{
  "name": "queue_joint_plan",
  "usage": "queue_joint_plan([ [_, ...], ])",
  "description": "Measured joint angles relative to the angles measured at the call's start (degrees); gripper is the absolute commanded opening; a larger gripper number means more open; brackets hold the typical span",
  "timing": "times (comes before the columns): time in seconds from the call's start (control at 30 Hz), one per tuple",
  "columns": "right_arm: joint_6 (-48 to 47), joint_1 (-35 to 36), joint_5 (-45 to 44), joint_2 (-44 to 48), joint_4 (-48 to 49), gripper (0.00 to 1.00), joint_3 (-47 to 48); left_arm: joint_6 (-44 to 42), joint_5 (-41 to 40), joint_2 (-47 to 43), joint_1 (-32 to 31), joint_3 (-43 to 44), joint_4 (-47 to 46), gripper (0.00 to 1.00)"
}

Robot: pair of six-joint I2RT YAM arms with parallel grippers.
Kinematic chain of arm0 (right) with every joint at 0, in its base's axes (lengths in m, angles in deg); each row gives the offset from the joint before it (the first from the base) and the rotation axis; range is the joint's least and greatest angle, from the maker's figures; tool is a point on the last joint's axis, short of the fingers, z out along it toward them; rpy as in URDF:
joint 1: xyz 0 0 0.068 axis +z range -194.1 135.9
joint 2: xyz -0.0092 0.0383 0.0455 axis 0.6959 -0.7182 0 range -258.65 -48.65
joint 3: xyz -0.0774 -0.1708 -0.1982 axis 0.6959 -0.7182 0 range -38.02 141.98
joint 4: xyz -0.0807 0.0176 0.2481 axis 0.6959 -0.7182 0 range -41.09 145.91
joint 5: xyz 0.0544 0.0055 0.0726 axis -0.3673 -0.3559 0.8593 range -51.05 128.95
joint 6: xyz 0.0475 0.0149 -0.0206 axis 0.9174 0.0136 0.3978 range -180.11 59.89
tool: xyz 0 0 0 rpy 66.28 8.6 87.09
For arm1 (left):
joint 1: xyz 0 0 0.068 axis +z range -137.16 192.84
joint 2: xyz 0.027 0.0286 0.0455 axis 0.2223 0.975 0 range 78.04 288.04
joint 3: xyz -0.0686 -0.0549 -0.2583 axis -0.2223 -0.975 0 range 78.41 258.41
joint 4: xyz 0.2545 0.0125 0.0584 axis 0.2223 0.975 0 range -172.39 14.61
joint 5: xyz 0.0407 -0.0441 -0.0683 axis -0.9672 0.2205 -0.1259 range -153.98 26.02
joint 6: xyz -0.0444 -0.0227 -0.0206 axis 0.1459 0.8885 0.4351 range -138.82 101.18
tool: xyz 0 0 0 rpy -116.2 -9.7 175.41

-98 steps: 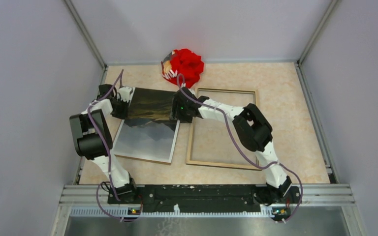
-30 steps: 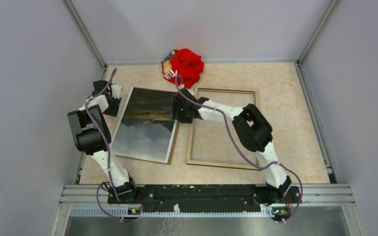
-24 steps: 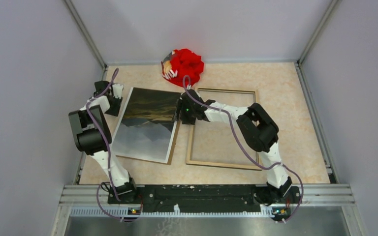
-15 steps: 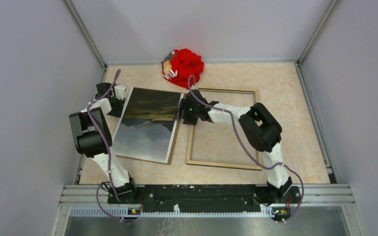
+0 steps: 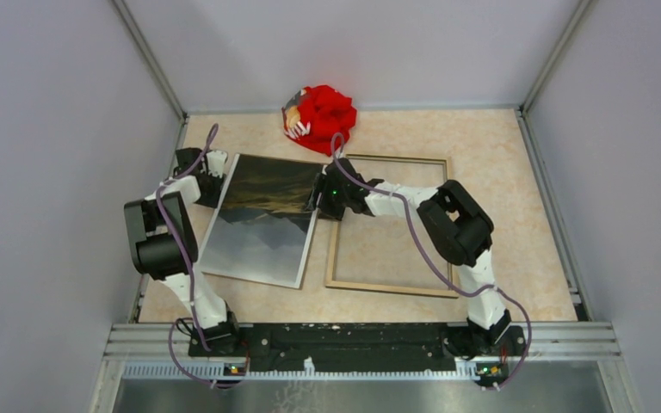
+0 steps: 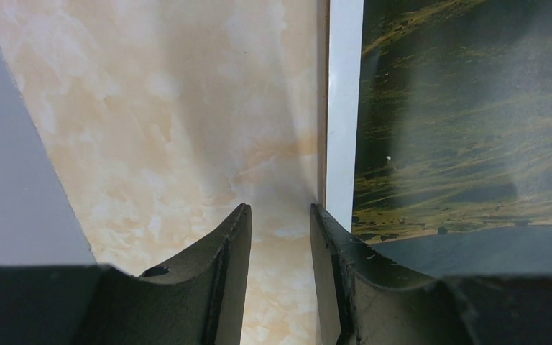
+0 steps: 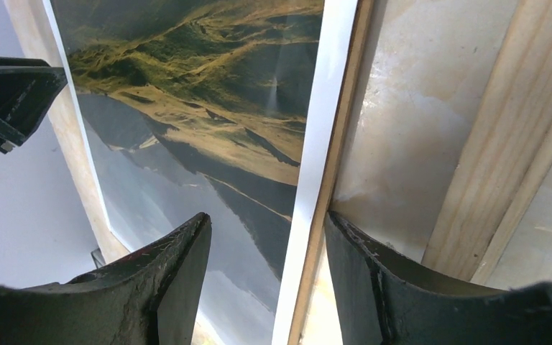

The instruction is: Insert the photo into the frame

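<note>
Photo (image 5: pixel 262 219) face up, dark mountain print — frame (image 5: pixel 387 288) beside it, pale wood back up.

The photo (image 5: pixel 262 228) is dark grey with golden streaks and a white edge. The frame (image 5: pixel 404 157) is pale wood, the cloth bundle (image 5: pixel 325 116) red, and the table (image 5: pixel 508 215) beige marble.

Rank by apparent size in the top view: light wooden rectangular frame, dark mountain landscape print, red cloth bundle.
Light wooden rectangular frame and dark mountain landscape print: near alike, frame marginally bigger.
Red cloth bundle: clearly smallest.

L gripper (image 6: pixel 279 213) jaws apart over beige table (image 6: pixel 187 108), photo (image 6: pixel 467 108) edge (white) by rt finger (image 6: pixel 330 248)
</note>
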Motion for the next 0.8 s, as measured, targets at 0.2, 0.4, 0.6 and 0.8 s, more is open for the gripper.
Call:
queue_joint_plan([
  [0.2, 1.7, -0.2, 0.4, 0.7, 2.6, 0.60, -2.1, 0.0, -1.9, -0.6, -1.0, -1.3, -1.5, 0.43],
  [0.4, 1.6, -0.2, 0.3, 0.7, 2.3, 0.60, -2.0, 0.0, -2.5, -0.6, -1.2, -1.3, -1.5, 0.43],
  [0.6, -0.2, 0.2, -0.2, 0.7, -3.0, 0.60, 0.5, 0.1, -2.3, -1.1, -1.9, -1.9, -1.7, 0.42],
  [0.8, -1.6, 0.9, -1.4, 0.1, -6.7, 0.60, 3.0, 0.1, -2.2, -1.1, -2.0, -2.0, -1.8, 0.41],
])
